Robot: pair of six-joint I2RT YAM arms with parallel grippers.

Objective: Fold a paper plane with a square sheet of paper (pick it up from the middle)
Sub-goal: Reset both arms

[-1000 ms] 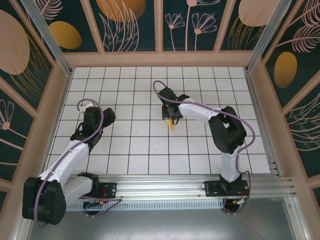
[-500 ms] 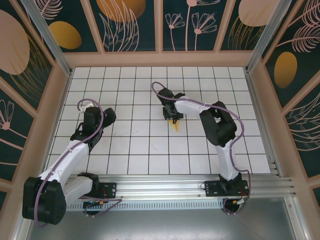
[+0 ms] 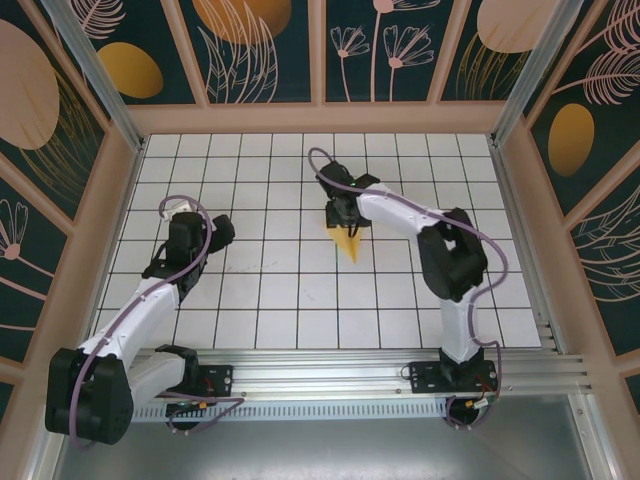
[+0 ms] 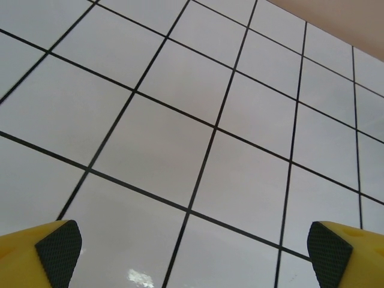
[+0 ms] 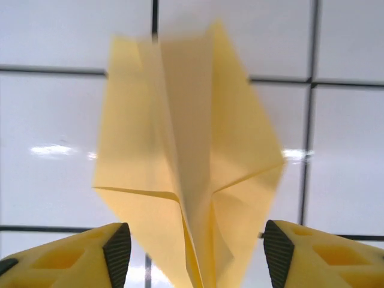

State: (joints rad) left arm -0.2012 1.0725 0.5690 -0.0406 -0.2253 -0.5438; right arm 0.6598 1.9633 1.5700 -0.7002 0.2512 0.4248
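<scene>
The right pincer (image 3: 345,214) has just let go. A second ago it was shut on the plane (image 3: 348,243), which showed in the top view as a thin sliver under the jaws. Now the jaws stand apart, and in the wrist view the plane (image 5: 192,156) sits between the two pads (image 5: 117,246) with a gap on either side, touching neither. It looks wider and flatter from above than before, its point toward the arm bases. It seems to rest on the table (image 3: 280,290) on its own, though the far end is blurred in the wrist view.

The left pincer (image 3: 218,230) is well to the left of the plane. It has hardly moved and its jaws are spread wide over bare tiles (image 4: 192,249), holding nothing.

The folds are made: a central ridge with wings on both sides. I judge the task at or near its end, with only the withdrawal from the plane left
</scene>
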